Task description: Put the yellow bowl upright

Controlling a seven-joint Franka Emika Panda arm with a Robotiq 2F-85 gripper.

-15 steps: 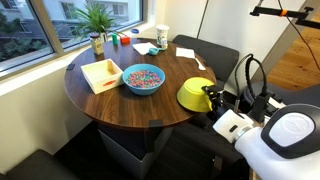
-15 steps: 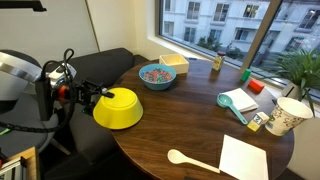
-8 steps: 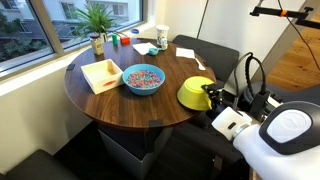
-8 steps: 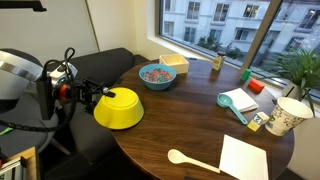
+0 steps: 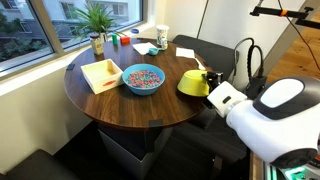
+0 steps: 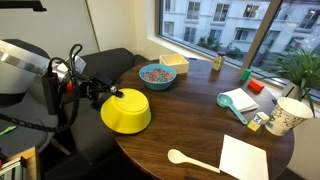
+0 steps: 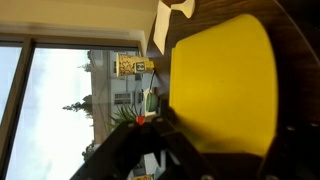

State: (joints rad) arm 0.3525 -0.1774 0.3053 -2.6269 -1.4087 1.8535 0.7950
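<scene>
- Right against the gripper (image 6: 110, 93), at the near edge of the table (image 6: 190, 128), we've got the yellow bowl (image 6: 128, 112), dome up and mouth down!
- Just past the dark fingers (image 7: 150, 148) in the wrist view, yellow fills part of the frame.
- Pinching the bowl or only touching it? We're pinching it.
- Well beyond the gripper, farther onto the table, sits the blue bowl (image 6: 156, 75).

Bare tabletop (image 6: 190, 122) beside yellow bowl (image 6: 126, 110); blue bowl (image 6: 157, 75) nearest obstacle, apart
</scene>
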